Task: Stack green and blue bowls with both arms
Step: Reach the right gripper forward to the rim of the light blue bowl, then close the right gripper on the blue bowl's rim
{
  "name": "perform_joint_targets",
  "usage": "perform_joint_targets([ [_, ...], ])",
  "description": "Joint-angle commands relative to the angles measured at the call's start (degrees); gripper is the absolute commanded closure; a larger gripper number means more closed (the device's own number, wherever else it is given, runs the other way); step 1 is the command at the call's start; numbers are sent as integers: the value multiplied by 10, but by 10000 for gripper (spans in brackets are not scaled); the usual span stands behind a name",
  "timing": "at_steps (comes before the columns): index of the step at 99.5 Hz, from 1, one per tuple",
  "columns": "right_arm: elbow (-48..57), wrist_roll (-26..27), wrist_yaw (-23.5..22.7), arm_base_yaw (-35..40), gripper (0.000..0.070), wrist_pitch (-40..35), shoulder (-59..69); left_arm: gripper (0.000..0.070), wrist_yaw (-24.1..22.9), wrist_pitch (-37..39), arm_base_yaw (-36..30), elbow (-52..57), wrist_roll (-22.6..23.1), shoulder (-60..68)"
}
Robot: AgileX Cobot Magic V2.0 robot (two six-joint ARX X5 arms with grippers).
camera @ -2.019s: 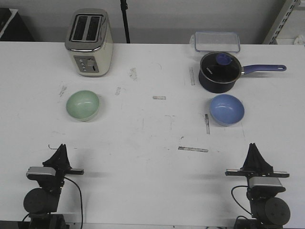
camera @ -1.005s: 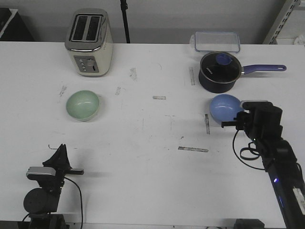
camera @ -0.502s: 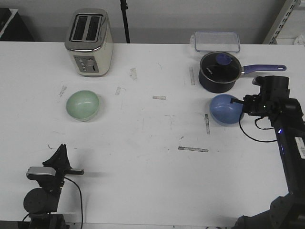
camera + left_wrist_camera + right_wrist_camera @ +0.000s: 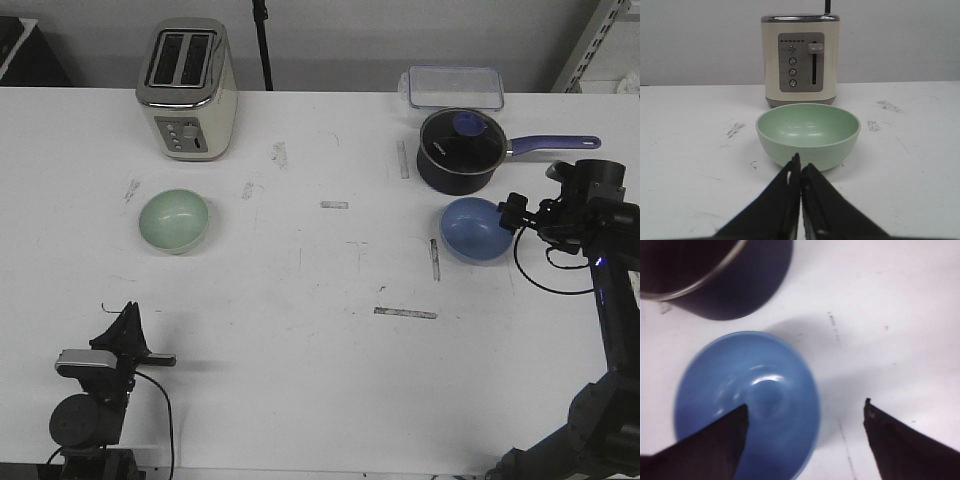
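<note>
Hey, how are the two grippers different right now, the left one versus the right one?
The left gripper is shut, fingers together, short of the green bowl. The right gripper is open, one finger over the blue bowl, the other outside its rim. The left arm sits near the table's front edge; the right reaches out beside the saucepan. Both are slim and black.

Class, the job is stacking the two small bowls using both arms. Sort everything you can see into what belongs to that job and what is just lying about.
Belongs to the job:
green bowl
blue bowl
left gripper
right gripper

Just lying about:
toaster
saucepan
clear container
</note>
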Motion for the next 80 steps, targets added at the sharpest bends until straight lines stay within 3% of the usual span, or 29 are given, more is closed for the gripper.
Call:
perform_joint_targets([
  [1, 13, 2, -2, 0, 163, 1, 23, 699, -2, 9, 0, -13, 7, -1],
  [43, 12, -2, -3, 2, 184, 25, 89, 699, -2, 9, 0, -13, 7, -1],
  [60, 12, -5, -3, 13, 361, 29, 104, 699, -2, 9, 0, -13, 7, -1],
  [80, 11, -4, -2, 20, 479, 32, 110, 699, -2, 9, 0, -13, 7, -1],
])
